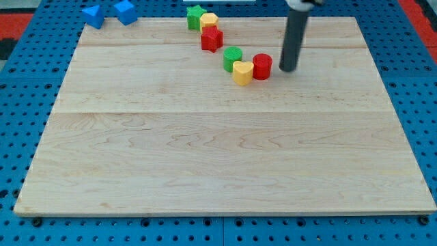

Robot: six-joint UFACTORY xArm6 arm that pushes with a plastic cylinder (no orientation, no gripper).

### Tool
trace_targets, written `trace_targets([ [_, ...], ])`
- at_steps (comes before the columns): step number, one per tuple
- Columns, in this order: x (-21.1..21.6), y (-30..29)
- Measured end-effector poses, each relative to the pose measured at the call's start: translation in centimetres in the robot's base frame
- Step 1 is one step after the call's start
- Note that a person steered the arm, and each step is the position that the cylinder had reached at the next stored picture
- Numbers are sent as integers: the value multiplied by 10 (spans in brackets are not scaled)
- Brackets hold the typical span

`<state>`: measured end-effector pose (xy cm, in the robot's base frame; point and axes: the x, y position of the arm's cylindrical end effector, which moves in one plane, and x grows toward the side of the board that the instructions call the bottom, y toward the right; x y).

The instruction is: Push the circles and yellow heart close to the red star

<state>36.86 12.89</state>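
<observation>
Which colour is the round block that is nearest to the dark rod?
Red: the red round block stands just left of my tip, seen in the camera view.

A pale wooden counter (225, 157) carries small blocks, all near the view's top. Two blue blocks (93, 15) (125, 11) sit at the top left corner. A green star (196, 17), yellow block (209, 21) and red star (212, 38) cluster together. Below right, a green circle (233, 57), yellow heart (242, 72) and red circle (262, 66) touch.

We see a pale wooden desk (225, 164) filling the frame, resting on a blue perforated base (20, 82) around its edges.
</observation>
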Motion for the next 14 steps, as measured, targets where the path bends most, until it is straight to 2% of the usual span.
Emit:
trace_targets([
  [1, -18, -66],
  [2, -59, -125],
  [3, -64, -142],
  [4, -23, -135],
  [5, 6, -73],
  [6, -18, -17],
  [7, -70, -46],
  [8, -82, -112],
  [9, -56, -87],
  [10, 43, -28],
  [11, 97, -61],
  [13, -29, -115],
  [14, -1, -93],
])
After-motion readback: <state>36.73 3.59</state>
